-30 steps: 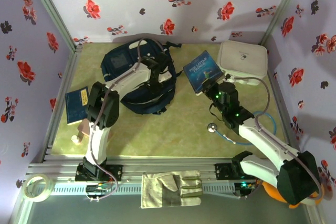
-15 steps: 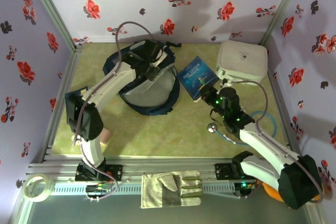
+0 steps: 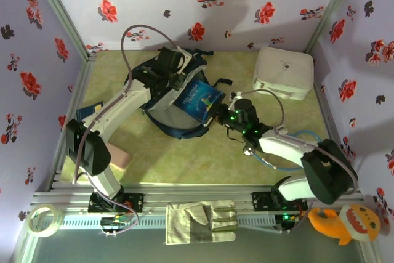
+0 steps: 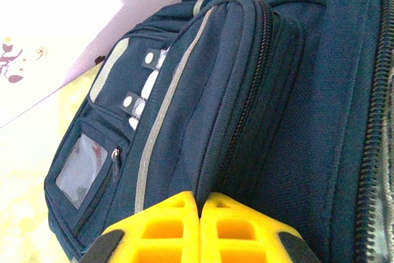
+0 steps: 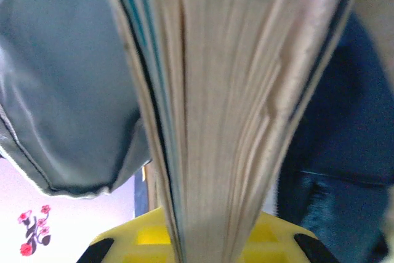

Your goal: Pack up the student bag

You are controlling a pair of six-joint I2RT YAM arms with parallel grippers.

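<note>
The bag (image 3: pixel 178 132) is lying toward the back of the table (image 3: pixel 184 164), left of centre. Its mouth is gaping toward the right and showing grey lining. The left gripper (image 3: pixel 174 72) is reaching over the bag's far rim. In the left wrist view its yellow fingers (image 4: pixel 166 229) are pressing together, with a fold of navy fabric running down into the seam between them (so it is clenched on the bag). The bag's front pocket, with its clear window and white patches, is facing away to the left in that view.

The right gripper (image 3: pixel 217 114) is grasping a book (image 3: pixel 198 97) with a blue cover by its near edge. The book is tilting over the bag's open mouth, partly covering the lining. In the right wrist view its page edges (image 5: pixel 228 109) are rising straight out from between the yellow fingers, with grey lining to the left and navy fabric to the right.

A white case (image 3: pixel 283 72) is sitting at the back right, well apart from the bag. A stethoscope (image 3: pixel 249 149) is lying under the right arm, and a glove (image 3: pixel 203 221) is resting on the near rail.
</note>
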